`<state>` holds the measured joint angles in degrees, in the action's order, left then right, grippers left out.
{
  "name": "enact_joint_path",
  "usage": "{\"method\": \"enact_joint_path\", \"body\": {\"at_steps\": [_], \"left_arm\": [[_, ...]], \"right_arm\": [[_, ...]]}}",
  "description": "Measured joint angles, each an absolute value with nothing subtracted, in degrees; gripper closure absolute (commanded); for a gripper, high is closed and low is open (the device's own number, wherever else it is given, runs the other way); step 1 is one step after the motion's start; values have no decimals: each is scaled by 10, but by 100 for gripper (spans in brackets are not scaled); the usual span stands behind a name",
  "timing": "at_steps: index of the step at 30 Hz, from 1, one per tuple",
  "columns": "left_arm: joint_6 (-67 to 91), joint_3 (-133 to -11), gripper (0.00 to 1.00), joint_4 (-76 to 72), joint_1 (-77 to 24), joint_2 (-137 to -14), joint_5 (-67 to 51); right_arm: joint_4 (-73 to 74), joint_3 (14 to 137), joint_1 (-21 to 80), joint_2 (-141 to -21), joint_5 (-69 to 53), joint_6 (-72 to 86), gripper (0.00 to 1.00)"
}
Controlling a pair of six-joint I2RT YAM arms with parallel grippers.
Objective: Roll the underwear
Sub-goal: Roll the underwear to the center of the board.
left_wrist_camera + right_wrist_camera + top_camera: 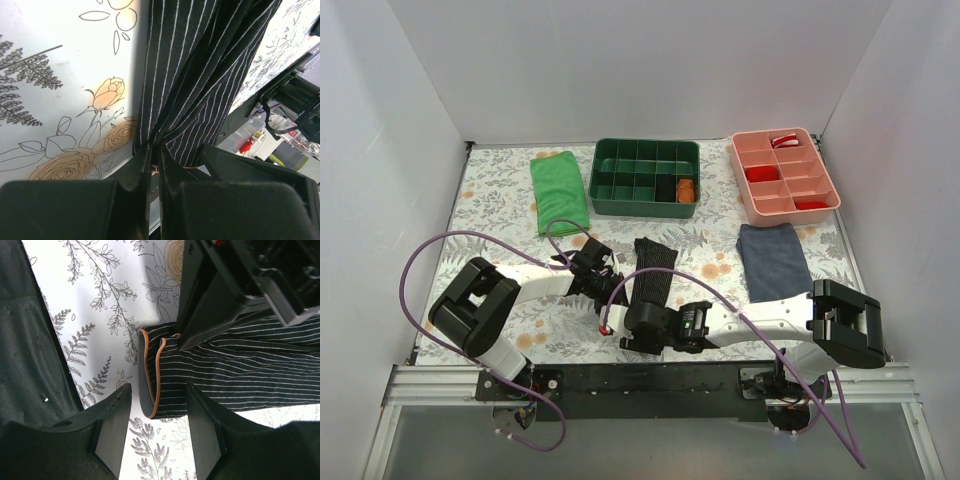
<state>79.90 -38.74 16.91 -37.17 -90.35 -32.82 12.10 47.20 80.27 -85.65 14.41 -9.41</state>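
The underwear (655, 270) is a long, narrow black pinstriped strip lying on the floral table, its near end by both grippers. My left gripper (618, 293) is shut on the strip's left edge near that end; in the left wrist view the fingertips (155, 152) pinch the fabric (200, 75). My right gripper (638, 322) is open. In the right wrist view its jaws (158, 390) straddle the near end (240, 370), where the grey waistband (145, 375) with orange edging curls upward. The left gripper's fingers (200, 315) show on the fabric just beyond.
A bright green folded cloth (558, 192) lies at the back left. A dark green divided tray (645, 143) stands at the back centre, a pink divided tray (738, 180) at the back right. A navy folded garment (775, 262) lies right of the underwear. White walls enclose the table.
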Motion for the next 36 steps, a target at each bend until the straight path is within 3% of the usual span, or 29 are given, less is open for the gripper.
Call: {"method": "enact_joint_path", "body": {"at_steps": [15, 27, 30, 36], "left_arm": [[799, -385, 100, 166, -369, -903, -332], [797, -381, 100, 161, -367, -903, -336], [797, -380, 100, 159, -365, -903, -338], [796, -380, 100, 159, -365, -903, -338]], "right_arm": [[101, 459, 807, -886, 148, -99, 44], [70, 458, 808, -905, 180, -90, 56], [73, 468, 808, -915, 187, -86, 62], [77, 481, 808, -931, 209, -86, 89]]}}
